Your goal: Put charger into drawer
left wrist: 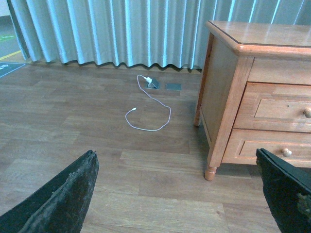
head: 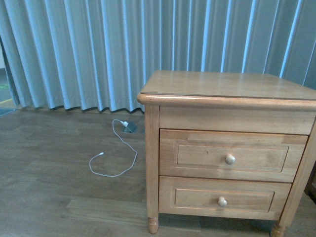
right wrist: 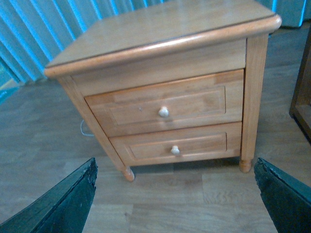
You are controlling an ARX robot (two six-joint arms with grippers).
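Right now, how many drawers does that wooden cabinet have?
2, both shut: the upper drawer under the cabinet top, and the lower drawer directly beneath it. Other sides are hidden.

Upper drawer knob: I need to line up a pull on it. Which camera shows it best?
The right wrist view: the upper drawer's knob sits near the middle, whole and unobstructed on the closed drawer front. The front view also shows it whole, but off to the right. The left wrist view cuts it at the frame edge.

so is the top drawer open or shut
Shut. The top drawer sits flush with the nightstand frame in the front view, no gap showing, and its knob is untouched.
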